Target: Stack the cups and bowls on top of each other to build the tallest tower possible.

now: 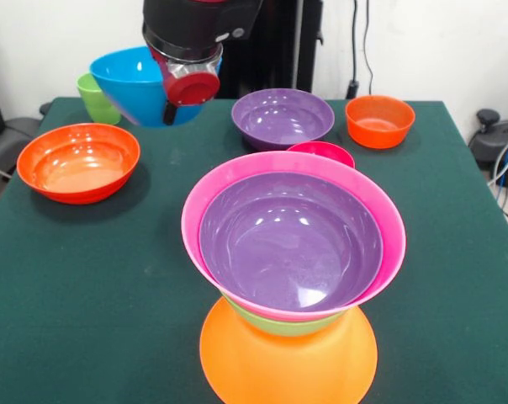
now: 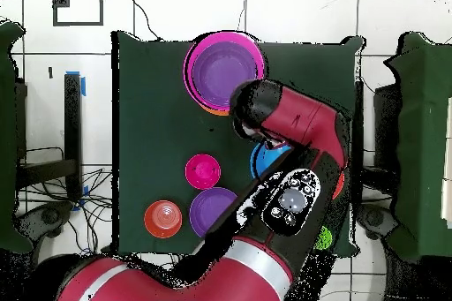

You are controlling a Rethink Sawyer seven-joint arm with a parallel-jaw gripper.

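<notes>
The tower stands at the near middle: an upturned orange bowl [image 1: 288, 358] as base, a green bowl [image 1: 275, 323], a pink bowl [image 1: 229, 181] and a purple bowl [image 1: 290, 240] nested on top. From overhead it shows as the purple bowl [image 2: 225, 68] in its pink rim. My gripper [image 1: 171, 108] at the far left is shut on the rim of a blue bowl [image 1: 132, 84], held tilted high above the table. The arm hides most of the blue bowl [image 2: 261, 161] in the overhead view. The light-green cup [image 1: 94, 97] stands right behind it.
A wide red-orange bowl [image 1: 77, 160] sits at the left. A second purple bowl [image 1: 282, 118], a small magenta-red bowl [image 1: 325, 151] and a small red-orange bowl [image 1: 379, 120] sit at the back. The arm [image 2: 291, 130] spans the table in the overhead view.
</notes>
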